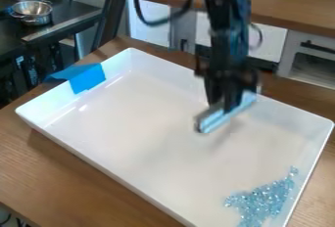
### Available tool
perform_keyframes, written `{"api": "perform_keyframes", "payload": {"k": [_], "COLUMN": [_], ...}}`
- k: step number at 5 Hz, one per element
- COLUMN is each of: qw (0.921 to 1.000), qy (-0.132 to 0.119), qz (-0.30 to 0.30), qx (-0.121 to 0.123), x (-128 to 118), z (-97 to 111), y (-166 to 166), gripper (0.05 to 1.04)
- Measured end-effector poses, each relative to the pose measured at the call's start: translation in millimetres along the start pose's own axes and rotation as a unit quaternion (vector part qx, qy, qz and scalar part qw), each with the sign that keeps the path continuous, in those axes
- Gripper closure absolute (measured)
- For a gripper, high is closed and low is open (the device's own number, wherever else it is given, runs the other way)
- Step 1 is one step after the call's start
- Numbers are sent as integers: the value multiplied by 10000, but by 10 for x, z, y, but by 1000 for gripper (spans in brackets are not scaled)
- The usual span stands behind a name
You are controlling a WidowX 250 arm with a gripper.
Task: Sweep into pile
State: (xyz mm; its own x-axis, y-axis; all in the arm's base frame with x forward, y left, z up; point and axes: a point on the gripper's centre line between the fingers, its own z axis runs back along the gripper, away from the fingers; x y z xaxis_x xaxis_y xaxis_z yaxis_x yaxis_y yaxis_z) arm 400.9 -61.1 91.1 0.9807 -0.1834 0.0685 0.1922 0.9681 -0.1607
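While the end effector (226,104) clasps a bar (210,122), blue beads (263,200) — lower right, well apart.

And it's gloss right across the middle: the white tray (150,118) looks like smooth, hard plastic, with 2 bright glints towards its left side. Under it, the table (78,172) is wood, grain showing, with a soft satin look. On the tray's far left wall, the blue tape (88,78) looks matt and papery. Near right, the beads (265,199) are glassy and sparkling, a rough, pebbly patch! The pale bar (226,113) looks smooth and shiny. Far left, there's polished metal on the bowl (33,11); far right, a wooden counter (288,8).
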Motion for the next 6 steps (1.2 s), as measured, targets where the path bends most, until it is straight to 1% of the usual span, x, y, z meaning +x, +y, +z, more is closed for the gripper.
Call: {"api": "perform_keyframes", "payload": {"k": [1,2,3,4,5,6], "qw": [9981,9945,9952,9940,9922,9921], "qy": [77,86,-183,-457,-443,-243], "qz": [576,989,870,804,765,853], "qx": [189,322,417,577,882,889], "x": [-43,-214,-323,-340,-328,-364], "z": [84,182,372,444,395,372], "y": [298,719,875,1176,1363,1352], "gripper": [748,749,749,681,380,115]}}
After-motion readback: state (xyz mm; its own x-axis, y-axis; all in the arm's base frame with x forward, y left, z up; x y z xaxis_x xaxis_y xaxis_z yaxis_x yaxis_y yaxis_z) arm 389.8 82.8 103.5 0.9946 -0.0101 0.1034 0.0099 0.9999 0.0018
